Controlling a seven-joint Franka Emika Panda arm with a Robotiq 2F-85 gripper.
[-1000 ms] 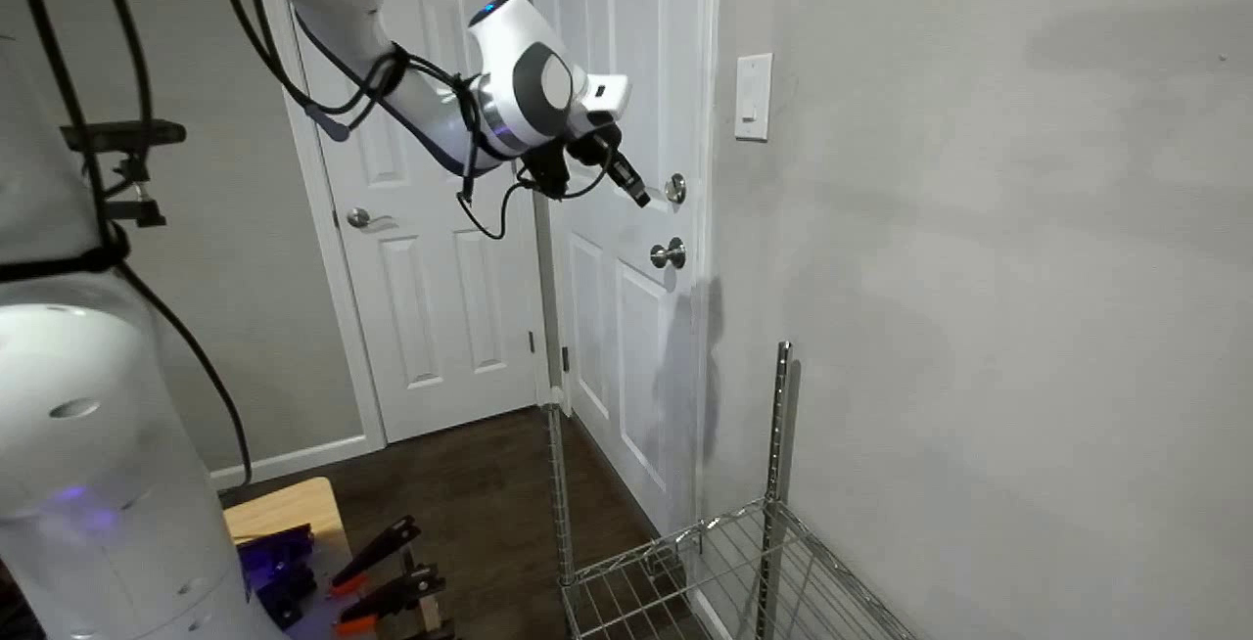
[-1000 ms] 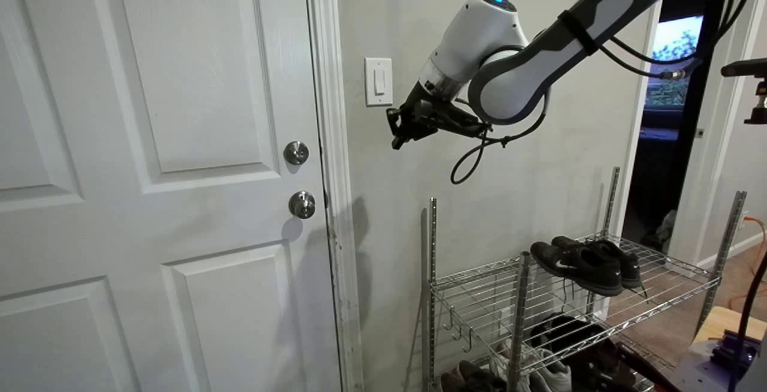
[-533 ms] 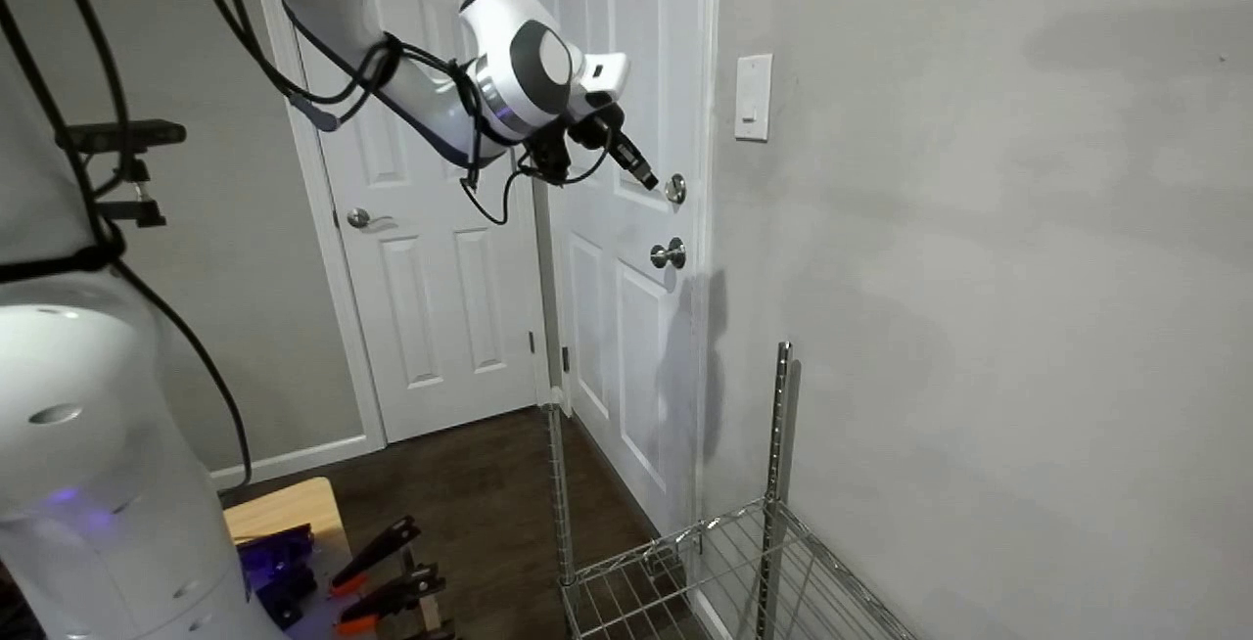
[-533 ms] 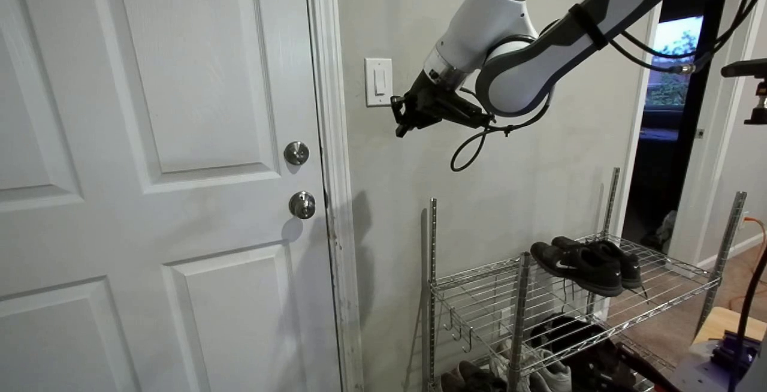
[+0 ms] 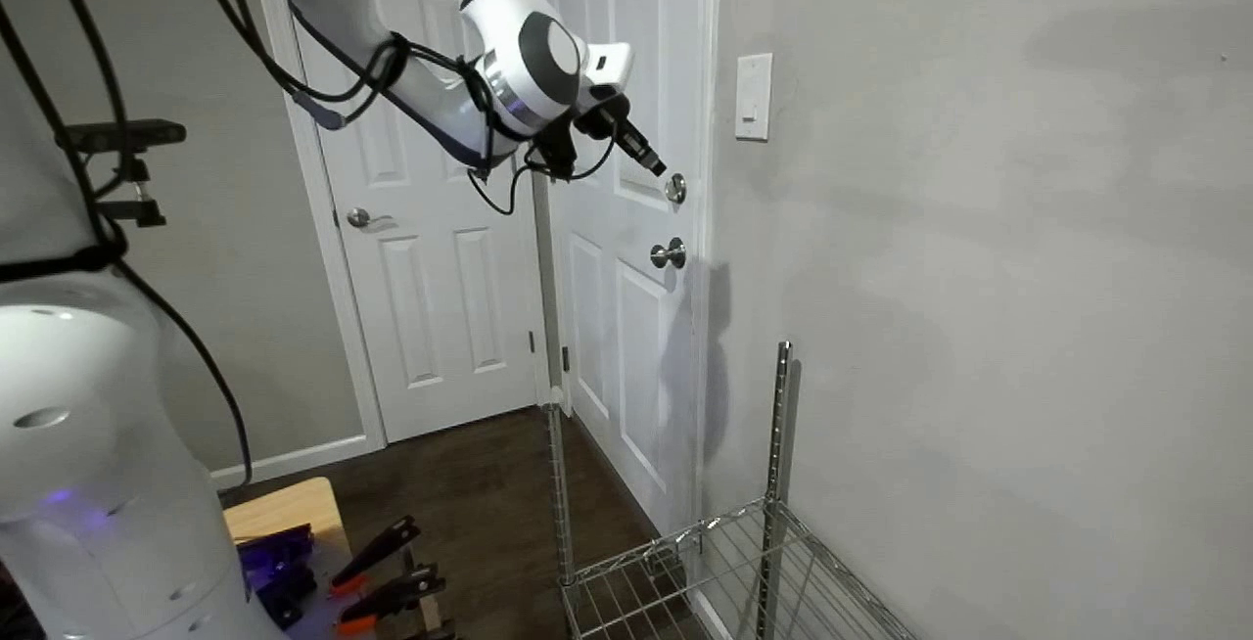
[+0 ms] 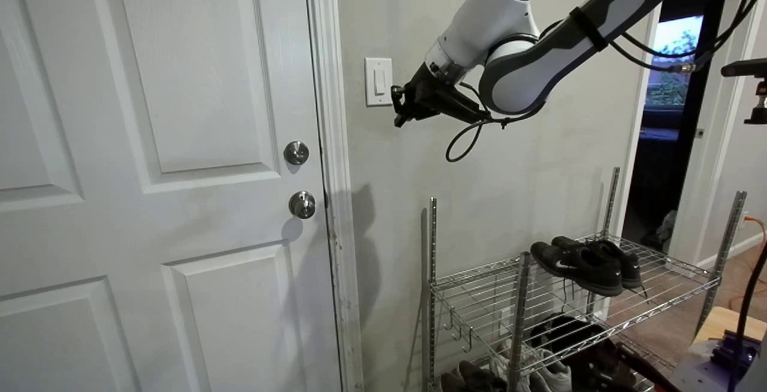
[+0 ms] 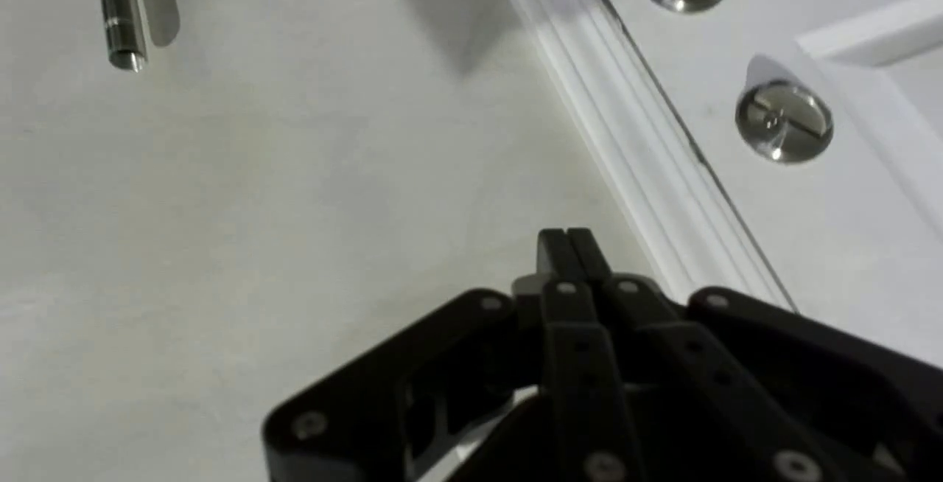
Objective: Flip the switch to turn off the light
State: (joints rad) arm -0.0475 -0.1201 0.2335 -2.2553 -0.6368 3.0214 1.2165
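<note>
Wrist view shows one gripper (image 7: pixel 566 242), its two black fingers (image 7: pixel 552 255) pressed together with a thin seam between them and the grey wall (image 7: pixel 295 209) behind. Both exterior views hold one switch (image 5: pixel 753 97), a white upright plate on that wall, just right of a white door (image 5: pixel 641 327) and its frame (image 6: pixel 332 140). That door carries one round knob (image 6: pixel 302 205) and, above it, one deadbolt (image 6: pixel 296 153). One more white door (image 5: pixel 421 258), with a lever handle (image 5: pixel 359 217), stands far left in an exterior view. Two black shoes (image 6: pixel 578 267) sit on the right part of the upper shelf of one wire rack (image 6: pixel 520 314).

The arm (image 5: pixel 431 107) comes from the upper left in an exterior view, bent so that the gripper slants down to the right, apart from the switch and lower than it. In an exterior view its white wrist (image 6: pixel 488 20) leans in from the right, and the gripper shows just beside the plate's lower right corner.

A soft shadow (image 6: pixel 367 248) falls on the wall beside the frame. The floor (image 5: pixel 480 483) is dark; a pale board (image 5: pixel 284 505) shows near left. Far right is a dark doorway (image 6: pixel 659 170).
</note>
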